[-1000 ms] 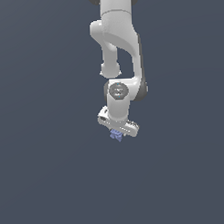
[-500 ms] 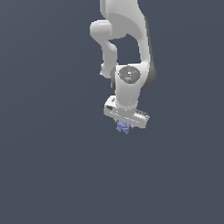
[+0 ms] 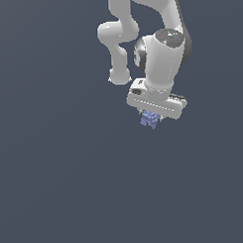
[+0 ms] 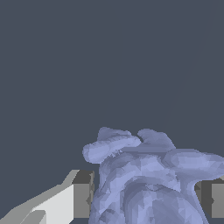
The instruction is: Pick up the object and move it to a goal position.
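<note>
The object point(image 3: 150, 119) is a small periwinkle-blue faceted lump. It hangs under the white gripper point(image 3: 152, 120) of the arm, lifted off the dark grey floor, right of centre in the exterior view. In the wrist view the object point(image 4: 148, 179) fills the space between the two fingers point(image 4: 82, 194), which press on its sides. The gripper point(image 4: 146, 199) is shut on it. The fingertips are mostly hidden behind the lump in the exterior view.
The white arm point(image 3: 163, 47) reaches down from the top of the exterior view. A plain dark grey floor point(image 3: 61, 185) lies all around. No other objects or goal marker show.
The arm has moved up and toward the exterior view's right, carrying the object with it. The grip on the object has not changed.
</note>
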Action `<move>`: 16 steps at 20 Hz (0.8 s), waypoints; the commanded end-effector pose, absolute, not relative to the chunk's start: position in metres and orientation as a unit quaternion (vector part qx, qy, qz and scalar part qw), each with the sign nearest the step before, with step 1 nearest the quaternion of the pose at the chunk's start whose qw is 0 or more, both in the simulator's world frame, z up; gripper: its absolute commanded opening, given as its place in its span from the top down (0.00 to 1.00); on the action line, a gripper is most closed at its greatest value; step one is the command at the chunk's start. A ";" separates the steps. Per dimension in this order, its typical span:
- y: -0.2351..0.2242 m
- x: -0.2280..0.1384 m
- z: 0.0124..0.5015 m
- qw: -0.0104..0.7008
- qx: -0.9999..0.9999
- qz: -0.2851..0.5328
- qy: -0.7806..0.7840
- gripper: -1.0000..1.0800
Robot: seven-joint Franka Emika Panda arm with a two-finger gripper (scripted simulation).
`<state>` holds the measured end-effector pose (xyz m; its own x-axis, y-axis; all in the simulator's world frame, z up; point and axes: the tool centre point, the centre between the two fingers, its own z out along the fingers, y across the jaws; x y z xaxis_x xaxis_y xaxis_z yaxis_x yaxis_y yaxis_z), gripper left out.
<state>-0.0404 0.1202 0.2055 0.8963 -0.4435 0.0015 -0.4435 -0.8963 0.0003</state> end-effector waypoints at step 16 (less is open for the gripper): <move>0.199 -0.063 0.334 0.000 0.974 0.000 -0.228 1.00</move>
<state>-0.0625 0.1961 0.3285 0.8966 -0.4428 0.0016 -0.4428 -0.8966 -0.0002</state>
